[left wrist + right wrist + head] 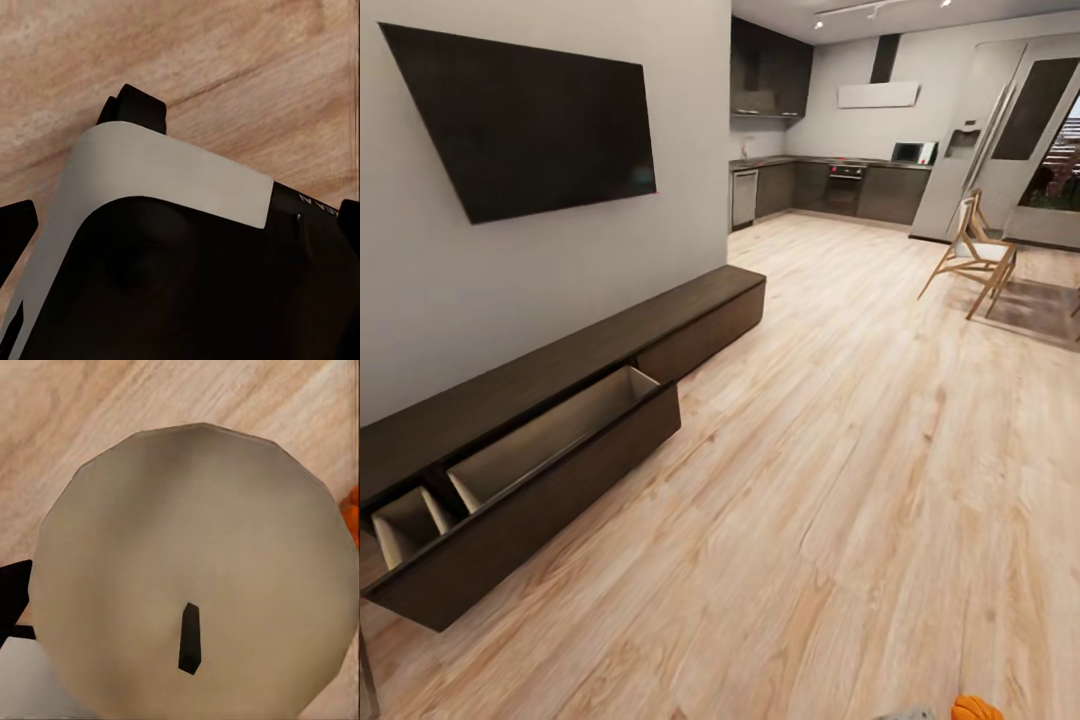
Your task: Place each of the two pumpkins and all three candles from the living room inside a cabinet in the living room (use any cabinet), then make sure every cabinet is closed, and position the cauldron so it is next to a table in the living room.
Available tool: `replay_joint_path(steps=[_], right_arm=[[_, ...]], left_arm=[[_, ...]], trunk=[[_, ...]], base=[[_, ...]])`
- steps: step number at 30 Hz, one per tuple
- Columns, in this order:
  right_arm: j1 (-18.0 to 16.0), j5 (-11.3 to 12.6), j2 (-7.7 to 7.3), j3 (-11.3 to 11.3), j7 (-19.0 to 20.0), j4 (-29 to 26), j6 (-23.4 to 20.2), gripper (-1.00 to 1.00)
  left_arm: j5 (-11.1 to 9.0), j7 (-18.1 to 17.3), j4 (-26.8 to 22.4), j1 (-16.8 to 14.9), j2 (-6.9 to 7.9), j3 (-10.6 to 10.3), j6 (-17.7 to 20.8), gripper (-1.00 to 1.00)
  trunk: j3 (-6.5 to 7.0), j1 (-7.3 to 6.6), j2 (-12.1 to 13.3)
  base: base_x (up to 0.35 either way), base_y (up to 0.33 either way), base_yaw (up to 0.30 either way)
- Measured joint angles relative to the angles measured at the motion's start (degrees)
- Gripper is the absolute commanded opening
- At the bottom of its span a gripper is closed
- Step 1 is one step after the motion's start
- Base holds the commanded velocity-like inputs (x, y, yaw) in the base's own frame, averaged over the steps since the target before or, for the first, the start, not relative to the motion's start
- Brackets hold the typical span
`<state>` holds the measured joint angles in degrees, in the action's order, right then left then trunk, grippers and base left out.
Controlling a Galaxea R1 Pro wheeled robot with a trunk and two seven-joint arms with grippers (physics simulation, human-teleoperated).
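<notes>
The cabinet runs along the left wall, long, low and dark brown. One wide drawer stands pulled out, its pale compartments showing nothing inside. A candle with a flat pale top and a dark wick sits very close in the right wrist view, in my right gripper; one dark finger touches its side. An orange pumpkin peeks in at the head view's bottom edge, and its orange edge also shows beside the candle. My left gripper hangs open over the wood floor, fingers wide apart.
A large dark TV hangs above the cabinet. A wooden chair stands at the right rear beside a grey rug. The kitchen counter lies far behind. A black-and-white part of the robot lies under the left gripper.
</notes>
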<state>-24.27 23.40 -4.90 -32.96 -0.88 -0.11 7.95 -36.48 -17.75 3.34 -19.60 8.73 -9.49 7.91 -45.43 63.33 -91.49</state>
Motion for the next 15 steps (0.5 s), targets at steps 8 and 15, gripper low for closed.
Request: replay_joint_path(steps=[8, 15], right_arm=[[0.3, 0.2, 0.11, 0.0, -0.1, -0.1, 0.2, -1.0], [0.3, 0.3, 0.15, 0.0, -0.1, -0.1, 1.1, -1.0]], left_arm=[[0.0, 0.0, 0.0, 0.0, -0.04, -0.1, 0.0, 1.0], [0.1, -0.1, 0.0, 0.0, 0.09, -0.1, 0.0, 1.0]], trunk=[[0.0, 0.0, 0.0], [-0.07, 0.0, 0.0]], base=[[0.262, -0.233, 0.033], [0.231, -0.239, 0.258]])
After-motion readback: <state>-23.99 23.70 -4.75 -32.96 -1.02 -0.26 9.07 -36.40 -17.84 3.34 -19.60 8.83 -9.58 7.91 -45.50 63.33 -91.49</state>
